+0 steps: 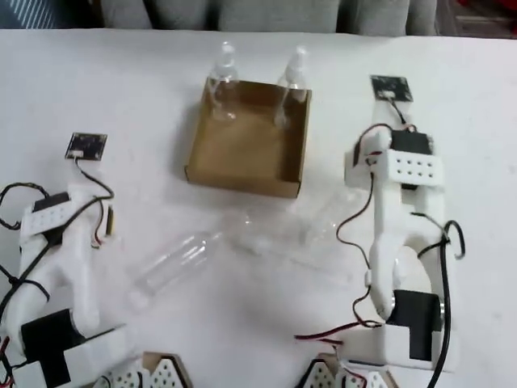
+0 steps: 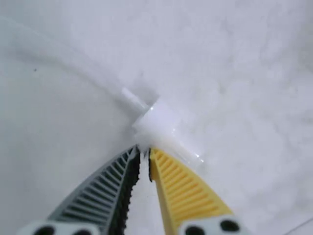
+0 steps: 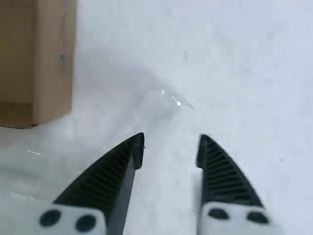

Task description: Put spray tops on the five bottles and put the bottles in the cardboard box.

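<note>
Right jaws apart before a barely discernible clear bottle [image 3: 168,105]

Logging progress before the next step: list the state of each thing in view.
cardboard box: open, upright.
left bottle in box: capped, standing.
right bottle in box: capped, standing.
clear bottle on table: lying on its side.
left gripper: jaws shut.
spray top: held between the left gripper's tips.
right gripper: jaws open, empty.

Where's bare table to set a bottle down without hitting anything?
Bare: table left of the cardboard box, and the near strip between left arm and right arm. Crowded: clear bottles lying just in front of the box.
</note>
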`<state>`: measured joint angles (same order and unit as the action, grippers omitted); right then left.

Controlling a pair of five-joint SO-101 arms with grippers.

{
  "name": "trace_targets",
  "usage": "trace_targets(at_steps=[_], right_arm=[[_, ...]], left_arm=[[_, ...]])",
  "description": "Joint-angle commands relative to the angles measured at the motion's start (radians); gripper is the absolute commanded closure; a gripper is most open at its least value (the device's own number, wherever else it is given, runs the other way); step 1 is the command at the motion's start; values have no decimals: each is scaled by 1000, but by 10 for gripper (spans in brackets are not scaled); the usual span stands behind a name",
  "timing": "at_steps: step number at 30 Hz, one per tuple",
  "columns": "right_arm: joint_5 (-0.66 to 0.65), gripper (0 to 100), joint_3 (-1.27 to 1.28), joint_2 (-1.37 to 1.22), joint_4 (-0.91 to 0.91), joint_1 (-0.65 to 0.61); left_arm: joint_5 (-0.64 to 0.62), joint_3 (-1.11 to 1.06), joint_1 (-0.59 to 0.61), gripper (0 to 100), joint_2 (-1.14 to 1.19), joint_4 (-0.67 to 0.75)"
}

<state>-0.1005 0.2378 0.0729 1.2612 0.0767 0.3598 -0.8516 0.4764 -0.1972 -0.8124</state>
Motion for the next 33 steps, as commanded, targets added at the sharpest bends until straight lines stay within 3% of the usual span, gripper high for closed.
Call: trace_targets(at_steps=[1, 6, 14, 21, 26, 33], right_arm=[[8, 979, 37, 44, 25, 64], [3, 984, 167, 35, 4, 159], [0, 982, 365, 42, -179, 325], [-103, 982, 443, 13, -328, 338], [-103, 982, 431, -51, -363, 294], [-106, 982, 407, -74, -346, 291]], left_arm=[[9, 2, -19, 946, -36, 34], [9, 2, -19, 946, -36, 34], [9, 2, -21, 944, -36, 32], [9, 8, -48, 943, -47, 14], [37, 117, -134, 943, -97, -186], [305, 265, -326, 942, -277, -586]])
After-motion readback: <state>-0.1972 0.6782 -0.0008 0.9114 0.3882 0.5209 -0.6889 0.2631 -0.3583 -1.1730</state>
